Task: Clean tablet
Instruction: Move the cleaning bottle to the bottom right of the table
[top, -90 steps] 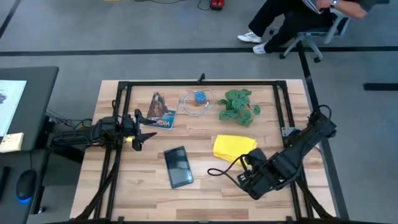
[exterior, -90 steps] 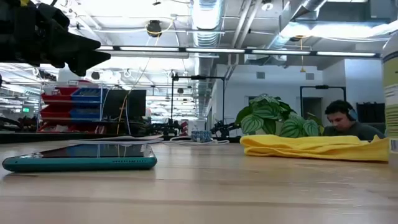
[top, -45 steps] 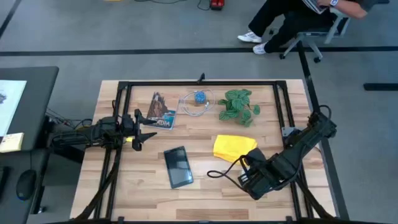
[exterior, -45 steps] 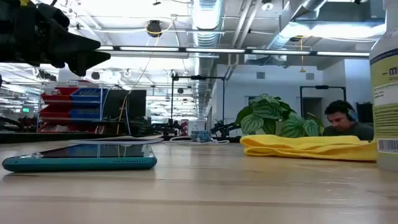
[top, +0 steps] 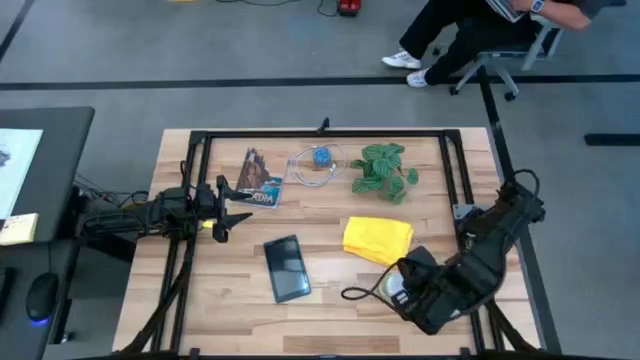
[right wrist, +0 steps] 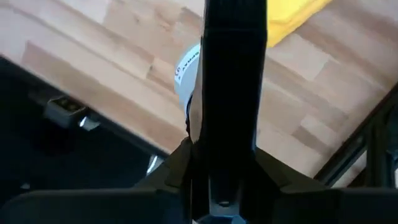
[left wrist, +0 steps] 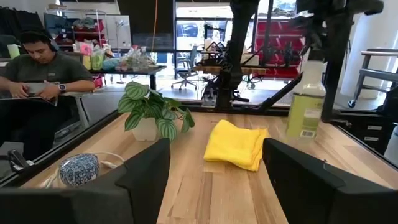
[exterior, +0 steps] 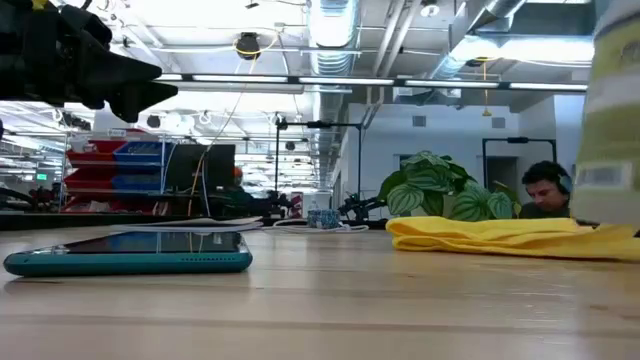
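The tablet [top: 287, 268], a dark slab with a teal edge, lies flat near the table's middle, also in the low view [exterior: 130, 255]. To its right lies the folded yellow cloth [top: 378, 238] [left wrist: 236, 144]. Near the right front, my right gripper [top: 405, 285] is shut on a spray bottle [left wrist: 305, 106] of yellow-green liquid with a white label. At the low view's right edge this spray bottle [exterior: 615, 100] is blurred. My left gripper [top: 238, 207] hovers open at the table's left side, nothing between its fingers [left wrist: 143, 180]. My right gripper holds the spray bottle by its top, at the neck, coming from above. The bottle hangs upright below the gripper, its base [left wrist: 301, 134] clear of the table. The gripper's own body hides the fingers' exact place in the right wrist view.
A potted plant [top: 383, 170], a blue ball in a clear ring [top: 320, 158] and a printed booklet [top: 258, 180] stand along the far side. Black frame rails [top: 320, 134] border the table. A person [left wrist: 43, 68] sits beyond the far edge.
My right gripper has carried the spray bottle toward the table's near edge and up. In the low view the bottle has grown larger at the right edge and its base has risen off the tabletop. The tablet, the cloth and my left arm have kept still.
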Controlling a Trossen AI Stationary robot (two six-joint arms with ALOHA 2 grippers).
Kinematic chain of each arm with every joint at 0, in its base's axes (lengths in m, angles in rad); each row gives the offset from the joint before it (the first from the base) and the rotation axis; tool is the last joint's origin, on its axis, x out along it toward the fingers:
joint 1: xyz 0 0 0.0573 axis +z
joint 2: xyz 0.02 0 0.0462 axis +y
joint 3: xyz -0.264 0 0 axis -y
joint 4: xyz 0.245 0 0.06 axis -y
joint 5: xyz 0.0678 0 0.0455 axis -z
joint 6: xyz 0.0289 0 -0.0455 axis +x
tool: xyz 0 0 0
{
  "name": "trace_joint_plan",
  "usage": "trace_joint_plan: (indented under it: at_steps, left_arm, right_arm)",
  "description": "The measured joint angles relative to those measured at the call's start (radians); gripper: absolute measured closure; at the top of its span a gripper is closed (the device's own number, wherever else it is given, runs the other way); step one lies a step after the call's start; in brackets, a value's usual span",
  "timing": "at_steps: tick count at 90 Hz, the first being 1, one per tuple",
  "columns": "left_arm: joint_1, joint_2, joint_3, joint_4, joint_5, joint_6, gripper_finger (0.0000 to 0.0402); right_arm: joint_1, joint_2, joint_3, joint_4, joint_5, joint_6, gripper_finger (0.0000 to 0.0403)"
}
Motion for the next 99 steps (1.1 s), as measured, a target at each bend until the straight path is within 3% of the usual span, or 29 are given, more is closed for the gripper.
trace_joint_plan:
  at_steps: [22,40,75,99]
  left_arm:
    - [0.0,0.0,0.0,0.0,0.0,0.0,0.0167]
    - [0.0,0.0,0.0,0.001,0.0,0.0,0.0167]
    - [0.0,0.0,0.0,0.002,0.0,0.0,0.0167]
    - [0.0,0.0,0.0,0.002,0.0,0.0,0.0167]
  right_arm:
    - [0.099,0.0,0.007,-0.001,-0.18,0.121,0.0326]
    - [0.15,0.007,-0.006,0.0,-0.133,0.141,0.0326]
    - [0.122,0.028,-0.034,-0.003,-0.131,0.062,0.0325]
    - [0.108,0.028,-0.034,0.0,-0.13,0.052,0.0287]
